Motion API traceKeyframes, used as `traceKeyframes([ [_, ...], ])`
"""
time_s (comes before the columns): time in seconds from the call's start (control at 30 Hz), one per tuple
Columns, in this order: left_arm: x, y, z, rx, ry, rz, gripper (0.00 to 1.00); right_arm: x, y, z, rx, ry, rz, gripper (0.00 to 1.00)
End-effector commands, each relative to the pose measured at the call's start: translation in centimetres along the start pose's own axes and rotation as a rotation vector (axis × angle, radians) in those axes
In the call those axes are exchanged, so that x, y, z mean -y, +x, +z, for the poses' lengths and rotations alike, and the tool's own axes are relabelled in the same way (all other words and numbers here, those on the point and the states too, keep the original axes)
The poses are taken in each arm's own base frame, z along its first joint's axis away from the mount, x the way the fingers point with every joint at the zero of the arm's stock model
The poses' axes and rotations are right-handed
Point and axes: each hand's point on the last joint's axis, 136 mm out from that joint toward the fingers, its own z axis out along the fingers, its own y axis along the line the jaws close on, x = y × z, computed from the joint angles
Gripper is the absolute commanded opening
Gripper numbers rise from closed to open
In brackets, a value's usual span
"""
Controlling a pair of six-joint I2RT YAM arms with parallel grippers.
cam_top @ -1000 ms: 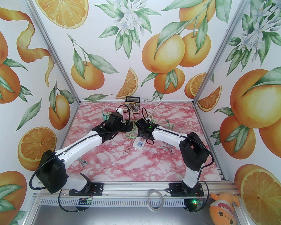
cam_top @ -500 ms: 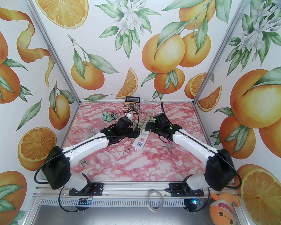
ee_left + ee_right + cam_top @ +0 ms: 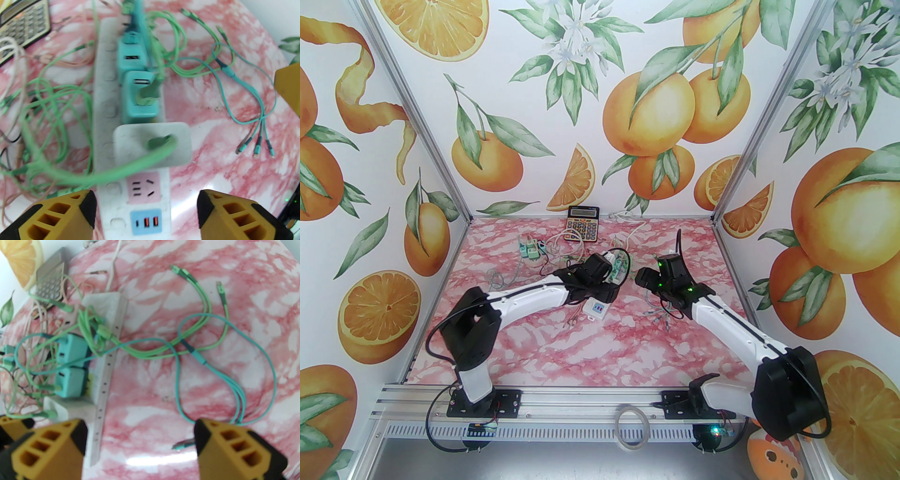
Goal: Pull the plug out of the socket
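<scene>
A white socket strip (image 3: pixel 105 98) runs away from my left wrist camera, and its near end (image 3: pixel 596 310) shows from above. Four plugs sit in it. A white plug (image 3: pixel 152 143) with a green cable is nearest, then two teal plugs (image 3: pixel 138 103) behind it and a pink one beyond. My left gripper (image 3: pixel 146 206) is open, its yellow fingers (image 3: pixel 58 215) standing either side of the strip's near end, just short of the white plug. My right gripper (image 3: pixel 140 441) is open over bare table beside the strip (image 3: pixel 110 357), right of the teal plugs (image 3: pixel 70 364). From above, the left gripper (image 3: pixel 609 290) and right gripper (image 3: pixel 641 277) flank the strip.
Loose green and teal charging cables (image 3: pixel 201 352) lie tangled around the strip and across the table to its right. A calculator (image 3: pixel 582 224) rests at the back wall. Two spare teal plugs (image 3: pixel 529 249) lie at the back left. Enclosure walls stand close on both sides.
My left gripper has swung right from near the calculator to over the strip's near end, narrowing somewhat. The right gripper has drawn off the strip to the right.
</scene>
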Motion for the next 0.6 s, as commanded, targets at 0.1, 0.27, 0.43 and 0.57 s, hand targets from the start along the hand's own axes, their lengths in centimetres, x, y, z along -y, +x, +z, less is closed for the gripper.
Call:
traceKeyframes([
  [0.1, 1.1, -0.9, 2.0, -0.016, 0.015, 0.046, 0.7, -2.1, 0.4, 1.1, -0.043, -0.121, 0.016, 0.74],
  [0.27, 0.6, -1.5, 3.5, -0.02, -0.029, 0.068, 0.69, -3.4, 1.2, 2.6, -0.106, -0.179, 0.021, 0.69],
  [0.43, 0.1, -1.5, 4.7, -0.032, -0.044, 0.077, 0.67, -4.3, 1.5, 3.8, -0.138, -0.218, 0.036, 0.63],
  [0.57, 0.0, -1.6, 5.0, -0.037, -0.031, 0.07, 0.54, -4.8, 1.7, 4.9, -0.165, -0.237, 0.051, 0.62],
])
